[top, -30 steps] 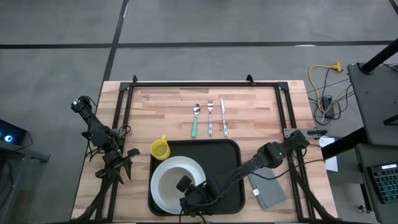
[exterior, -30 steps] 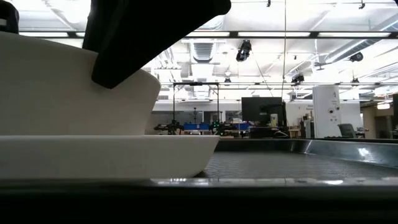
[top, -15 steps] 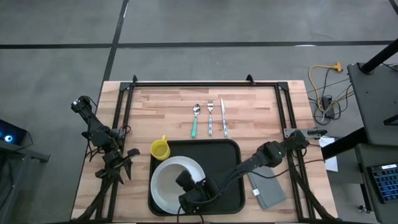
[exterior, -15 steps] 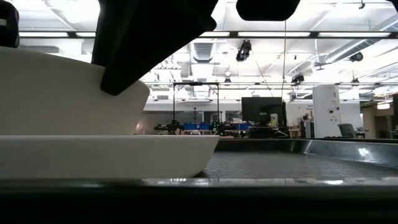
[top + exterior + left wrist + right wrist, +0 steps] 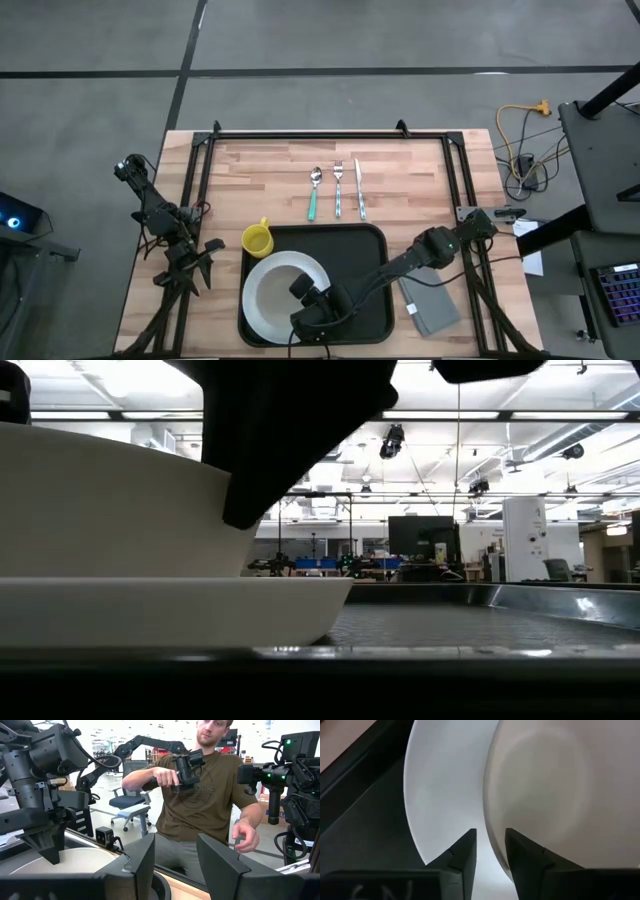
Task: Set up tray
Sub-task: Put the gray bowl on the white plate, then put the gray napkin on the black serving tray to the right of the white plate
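Tray: black, rounded corners, raised rim; lies at the near middle of the table, its near edge partly cut off under the right arm.

White plate with white bowl on it: in the tray's left half. In the low view both are cut off at the left edge and partly masked by a dark arm part.

Right hand: over the bowl's right rim; in the right wrist view its fingers stand a little apart, the rim at the gap; whether they clamp it cannot be made out.

Left hand: waiting at the table's left edge, fingers apart, holding nothing.

Also on the light wooden table: yellow cup in the tray's far-left corner; spoon, fork and knife beyond the tray; grey napkin right of it.

Room: grey floor, ceiling lights, a seated person holding a handle.
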